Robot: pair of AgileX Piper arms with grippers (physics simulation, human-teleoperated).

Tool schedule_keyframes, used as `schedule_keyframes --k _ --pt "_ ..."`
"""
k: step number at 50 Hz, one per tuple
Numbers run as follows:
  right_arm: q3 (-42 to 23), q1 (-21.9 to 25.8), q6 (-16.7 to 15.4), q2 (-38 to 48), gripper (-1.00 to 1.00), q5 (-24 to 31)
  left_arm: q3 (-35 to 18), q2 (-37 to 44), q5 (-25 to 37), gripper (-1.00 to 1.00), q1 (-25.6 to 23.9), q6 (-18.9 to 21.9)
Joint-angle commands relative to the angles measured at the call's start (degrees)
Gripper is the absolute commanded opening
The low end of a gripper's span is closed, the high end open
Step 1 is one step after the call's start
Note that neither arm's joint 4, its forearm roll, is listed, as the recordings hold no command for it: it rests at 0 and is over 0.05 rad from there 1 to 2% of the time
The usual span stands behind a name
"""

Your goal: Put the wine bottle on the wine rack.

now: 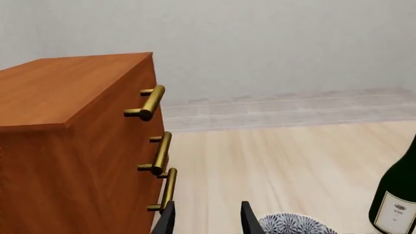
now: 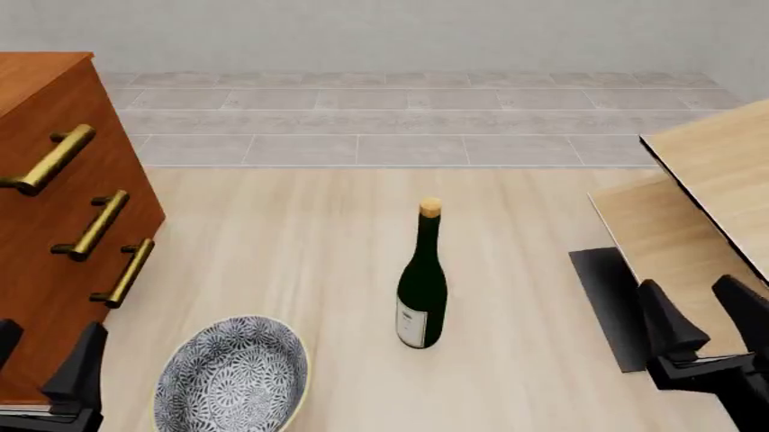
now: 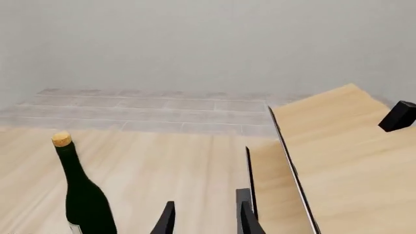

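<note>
The dark green wine bottle point(image 2: 422, 281) stands upright mid-table, tan cork up and white label low on its body. It also shows in the right wrist view point(image 3: 85, 197) and at the edge of the left wrist view point(image 1: 398, 200). The tan wine rack point(image 2: 691, 211) with slanted panels and a black base plate stands at the right, and also shows in the right wrist view point(image 3: 338, 161). My left gripper point(image 2: 42, 355) is open and empty near the front left. My right gripper point(image 2: 707, 319) is open and empty in front of the rack. Both are well apart from the bottle.
A reddish-brown drawer cabinet point(image 2: 49, 225) with brass handles stands at the left, close to my left gripper. A blue-and-white patterned bowl point(image 2: 232, 373) sits at the front, left of the bottle. A grey tiled floor lies beyond the table's far edge.
</note>
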Motion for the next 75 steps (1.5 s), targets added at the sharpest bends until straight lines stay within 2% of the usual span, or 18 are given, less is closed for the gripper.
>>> schedule_keyframes --k 1,19,21,30,53,75 --pt "-2.2 2.6 0.0 12.0 1.0 -7.5 0.0 0.2 0.1 1.0 -0.3 0.5" --pt "-7.9 7.1 -1.1 20.8 1.0 -8.3 0.0 2.6 0.1 1.0 0.3 1.3" --pt "-9.2 9.5 -2.0 22.8 1.0 -8.0 0.0 3.2 0.1 1.0 0.1 1.4" --pt "-12.0 13.8 -5.2 25.5 1.0 -6.3 0.0 2.5 1.6 1.0 0.3 2.4" --pt "-15.1 20.5 -5.0 31.8 1.0 -8.1 0.0 3.1 3.8 1.0 0.5 3.5" --pt "-17.1 24.8 -4.4 37.4 1.0 -11.6 0.0 0.3 5.2 1.0 0.7 2.0"
